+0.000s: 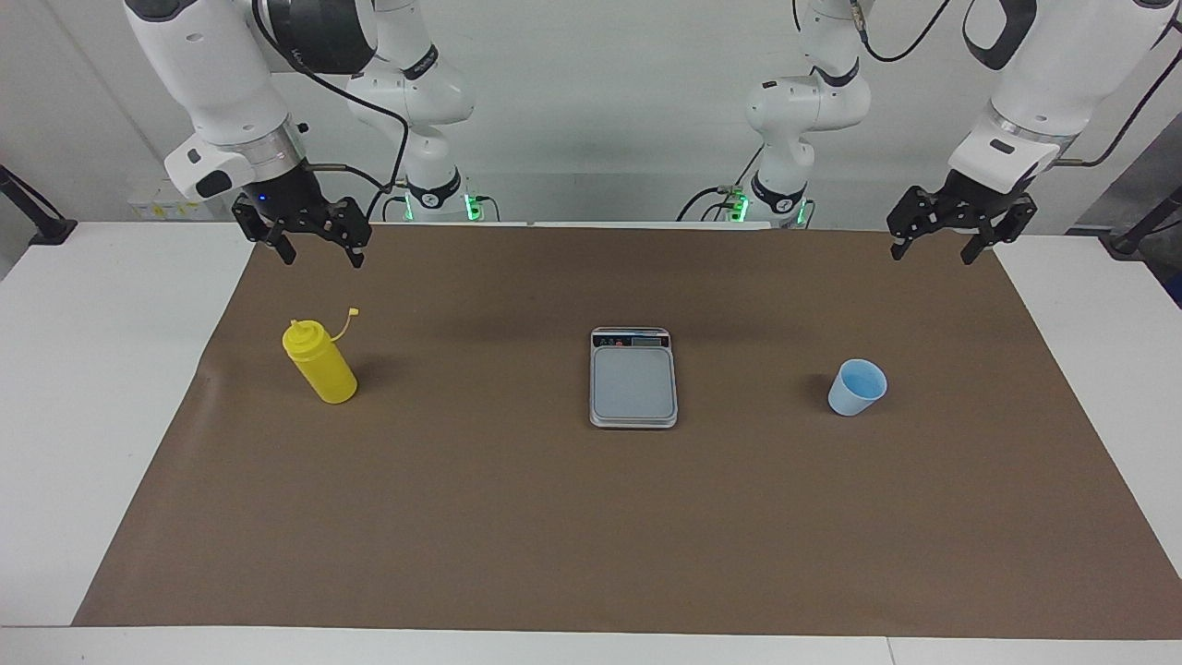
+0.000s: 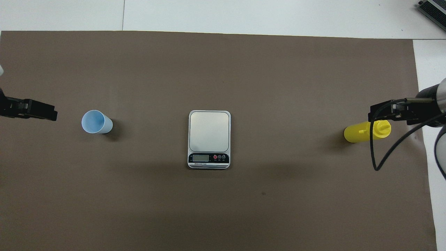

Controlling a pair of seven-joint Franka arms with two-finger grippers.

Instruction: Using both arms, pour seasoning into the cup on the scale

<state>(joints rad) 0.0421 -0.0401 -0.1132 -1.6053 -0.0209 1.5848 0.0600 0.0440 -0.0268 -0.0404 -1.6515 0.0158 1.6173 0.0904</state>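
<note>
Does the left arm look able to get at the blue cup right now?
Probably yes: the left gripper hangs open above the mat, the cup stands alone toward that arm's end, nothing between them.

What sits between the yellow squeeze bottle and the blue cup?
Only the kitchen scale, midway between squeeze bottle and cup, its platform bare; clearest in the overhead view.

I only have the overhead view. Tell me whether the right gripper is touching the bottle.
Observer: No. The right gripper hangs open in the air, up clear of the bottle, which stands upright.
Operator: Now report the left gripper's height against the cup.
Observer: The left gripper hangs open too, well above the cup's rim and holding nothing.
</note>
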